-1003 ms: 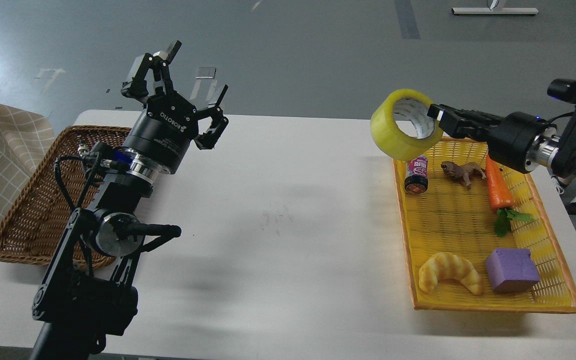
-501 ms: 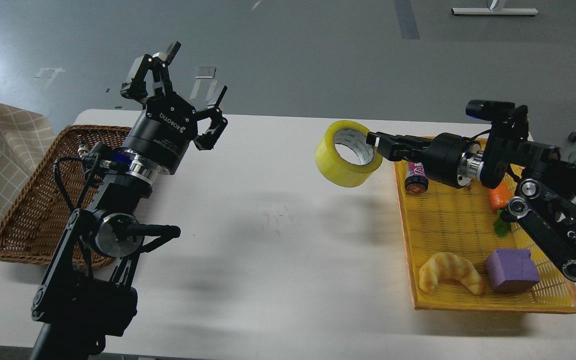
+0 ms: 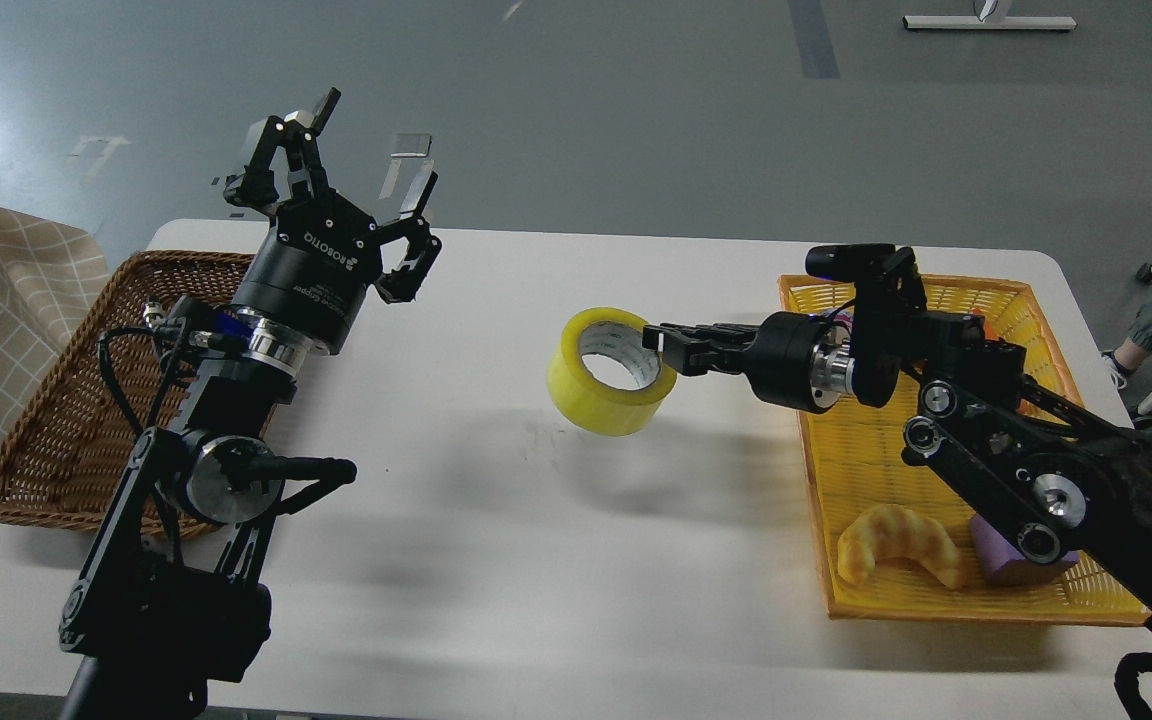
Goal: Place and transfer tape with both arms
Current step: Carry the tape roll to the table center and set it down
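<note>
While the tape (image 3: 612, 371) is being pinched at its rim by the right tool (image 3: 664, 340) above the worktop (image 3: 536, 560), "ROBOTIQ" is being shown on the left tool (image 3: 361, 195), fingers spread, core printing unreadable, purple block (image 3: 998, 552) partly hidden in the yellow basket (image 3: 976, 605).

The tabletop (image 3: 556, 560) in front of me is white with rounded far corners, and faint dark scuff marks show near its middle. Two baskets rest directly on it, well apart. A brown wicker basket (image 3: 56, 400) sits at the left edge, partly hidden behind my left arm. A yellow basket (image 3: 936, 600) sits along the right side, reaching from near the far edge toward the near one. Soft shadows fall across the bare middle stretch between the two baskets.
</note>
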